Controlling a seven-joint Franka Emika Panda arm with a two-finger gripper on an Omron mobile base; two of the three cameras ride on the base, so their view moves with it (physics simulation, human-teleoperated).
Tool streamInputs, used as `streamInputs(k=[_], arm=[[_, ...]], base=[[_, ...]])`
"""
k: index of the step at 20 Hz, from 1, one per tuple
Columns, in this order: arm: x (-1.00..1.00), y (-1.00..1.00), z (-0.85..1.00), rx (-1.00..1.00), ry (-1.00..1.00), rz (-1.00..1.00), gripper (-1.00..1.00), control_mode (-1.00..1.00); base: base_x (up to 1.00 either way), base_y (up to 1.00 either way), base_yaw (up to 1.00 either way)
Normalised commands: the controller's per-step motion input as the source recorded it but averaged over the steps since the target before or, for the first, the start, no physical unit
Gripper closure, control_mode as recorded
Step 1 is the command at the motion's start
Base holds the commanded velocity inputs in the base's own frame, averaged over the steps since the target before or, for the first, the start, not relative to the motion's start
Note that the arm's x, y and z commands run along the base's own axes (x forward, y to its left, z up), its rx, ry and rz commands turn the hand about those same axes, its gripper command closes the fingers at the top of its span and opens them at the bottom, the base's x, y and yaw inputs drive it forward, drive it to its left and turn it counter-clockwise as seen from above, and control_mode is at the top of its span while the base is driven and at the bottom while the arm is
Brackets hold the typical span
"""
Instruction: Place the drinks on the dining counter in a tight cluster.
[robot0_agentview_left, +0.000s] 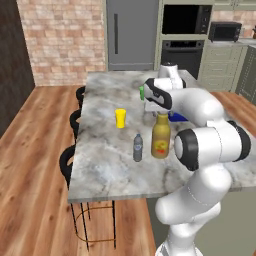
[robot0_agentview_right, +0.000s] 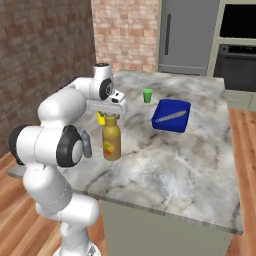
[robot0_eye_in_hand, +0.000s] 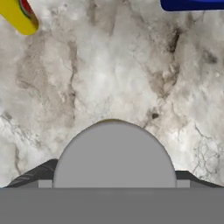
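Note:
The tall amber bottle (robot0_agentview_left: 160, 141) with its red-yellow label stands upright on the marble dining counter (robot0_agentview_left: 107, 165), near the front. My gripper (robot0_agentview_left: 160, 113) hangs directly over its grey cap (robot0_eye_in_hand: 114, 153), open, with one finger on each side of the cap. The same bottle (robot0_agentview_right: 111, 143) shows under the gripper (robot0_agentview_right: 111, 116) in the right base view. A small clear water bottle (robot0_agentview_left: 138, 148) stands just left of the amber one, a short gap between them. My arm half hides the water bottle (robot0_agentview_right: 86, 144) in the right base view.
A yellow cup (robot0_agentview_left: 120, 118) stands farther back on the left, a green cup (robot0_agentview_right: 147, 95) toward the far side. A blue tray (robot0_agentview_right: 171, 115) with a utensil lies right of the gripper. Black stools (robot0_agentview_left: 70, 162) line the counter's left edge.

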Motion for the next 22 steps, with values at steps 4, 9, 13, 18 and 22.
streamInputs(k=[4,9,13,18,22], arm=[[-0.11,0.0,-0.09,0.0,0.01,0.0,1.0,-1.0],[-0.31,0.0,-0.01,0.0,0.01,0.0,1.0,-1.0],[0.01,0.0,-0.05,0.0,-0.04,0.0,1.0,-1.0],[0.03,0.01,-0.09,0.0,-0.2,0.0,1.0,-1.0],[0.0,0.0,-0.04,0.0,-0.2,0.0,1.0,-1.0]], base=[[0.0,0.0,0.0],[0.0,0.0,0.0],[0.0,0.0,0.0],[0.0,0.0,0.0],[0.0,0.0,0.0]])
